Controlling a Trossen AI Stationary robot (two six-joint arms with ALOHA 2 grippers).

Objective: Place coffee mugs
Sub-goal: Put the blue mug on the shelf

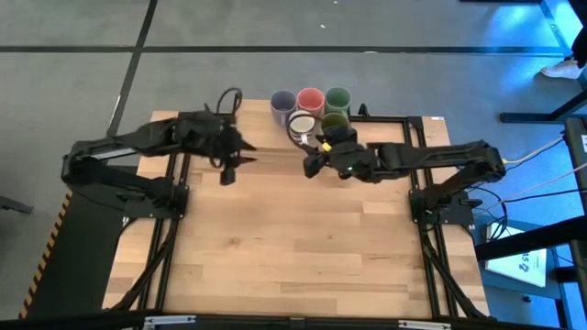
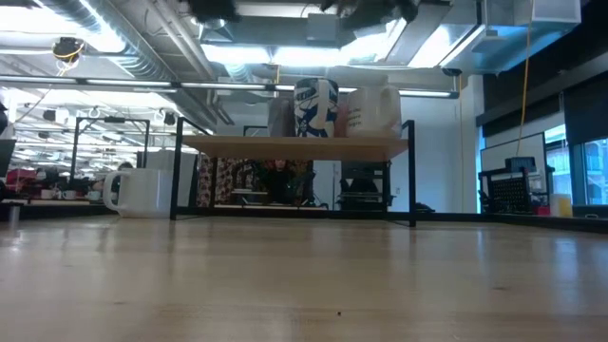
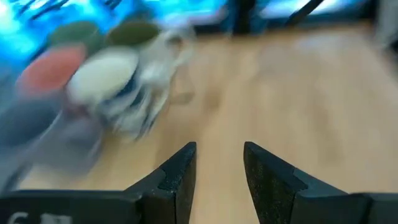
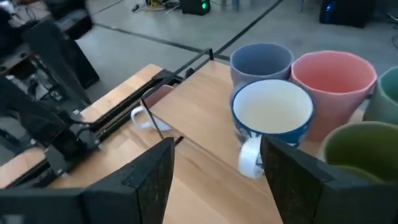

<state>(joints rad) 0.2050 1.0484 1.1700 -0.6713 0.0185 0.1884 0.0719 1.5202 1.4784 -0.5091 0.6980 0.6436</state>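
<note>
- The right gripper (image 4: 214, 180) has its jaws spread and empty, with the white mug (image 4: 272, 118) just ahead of them, handle toward them.
- It is likely rigid, glazed and slippery, chippable (grip handle or rim wall).
- Beyond it stand the purple-blue mug (image 4: 261, 60), coral mug (image 4: 333, 74) and olive mug (image 4: 360, 149).
- The left gripper (image 3: 217, 180), jaws parted, hangs beside the cluster.
- The wooden surface (image 1: 303, 238) is pale planks, with grey floor around it.

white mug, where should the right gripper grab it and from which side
Probably by the rim beside the handle, coming from the open table side. The white mug stands upright, its handle pointing toward the right gripper, whose fingers are open. The purple-blue mug, coral pink mug and olive-green mug crowd its other sides.
</note>
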